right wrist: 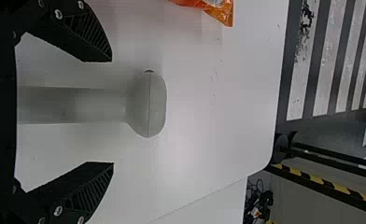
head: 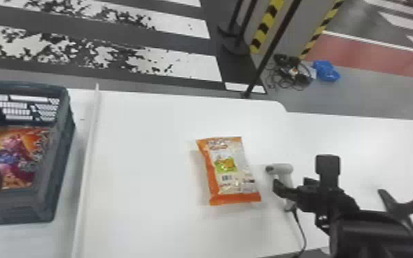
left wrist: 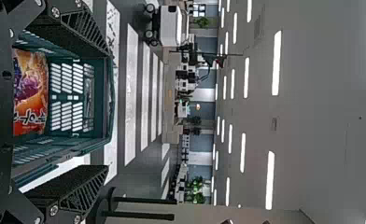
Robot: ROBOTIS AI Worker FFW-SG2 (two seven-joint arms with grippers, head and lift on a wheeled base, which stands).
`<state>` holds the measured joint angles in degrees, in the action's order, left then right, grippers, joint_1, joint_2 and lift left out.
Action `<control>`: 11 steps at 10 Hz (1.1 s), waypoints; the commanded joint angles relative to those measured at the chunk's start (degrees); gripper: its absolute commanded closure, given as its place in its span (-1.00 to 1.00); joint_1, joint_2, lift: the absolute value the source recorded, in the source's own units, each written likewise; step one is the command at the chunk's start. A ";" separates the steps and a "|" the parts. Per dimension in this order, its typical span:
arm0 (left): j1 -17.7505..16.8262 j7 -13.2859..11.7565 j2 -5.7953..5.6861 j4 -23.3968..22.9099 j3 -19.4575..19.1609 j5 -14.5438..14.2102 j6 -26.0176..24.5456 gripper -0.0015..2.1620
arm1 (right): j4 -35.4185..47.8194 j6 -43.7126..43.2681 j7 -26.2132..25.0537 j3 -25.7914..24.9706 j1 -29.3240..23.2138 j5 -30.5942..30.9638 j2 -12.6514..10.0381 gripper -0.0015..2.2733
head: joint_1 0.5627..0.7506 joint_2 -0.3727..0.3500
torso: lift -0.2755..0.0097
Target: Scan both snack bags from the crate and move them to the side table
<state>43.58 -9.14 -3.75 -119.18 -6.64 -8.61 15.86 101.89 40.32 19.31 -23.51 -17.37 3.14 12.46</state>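
Black arms [head: 370,233] bear round silver screws [right wrist: 58,14], with tapering black jaws cut by slanted ribs [right wrist: 88,35].

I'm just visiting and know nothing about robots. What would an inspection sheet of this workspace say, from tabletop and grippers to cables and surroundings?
Surface: white table, with a raised strip between crate and middle.
Job's things: one orange snack bag lies on the table; a colourful bag lies in the crate; the handheld scanner is right of the orange bag.
Clutter: blue item on the floor beyond the table.
Grippers: left open at the crate, holding nothing; right open, fingers either side of the scanner's handle.
Cables: one runs from the scanner to the near edge; a dark tangle lies on the floor.
Surroundings: striped floor, yellow-and-black tape.
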 commanded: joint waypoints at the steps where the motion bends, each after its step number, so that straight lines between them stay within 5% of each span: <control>1: 0.01 0.00 0.06 0.00 -0.04 0.00 0.00 -0.86 | 4.55 0.43 0.02 -2.24 -2.32 -3.58 -0.59 -0.91 | 0.41 -0.86 | 0.40; 7: 0.10 -0.09 0.24 0.00 0.05 0.09 0.00 -0.86 | 9.38 9.57 14.96 -5.40 -2.23 -16.15 -0.68 -0.92 | 0.41 -0.63 | 0.40; 11: 0.10 -0.09 0.24 0.17 0.05 0.09 0.00 -0.86 | 3.58 15.37 20.50 -2.41 2.34 -16.58 1.34 -0.92 | 0.41 -0.45 | 0.40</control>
<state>43.68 -9.23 -3.51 -119.02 -6.59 -8.52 15.86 106.42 54.94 39.71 -26.19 -15.74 -13.41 13.57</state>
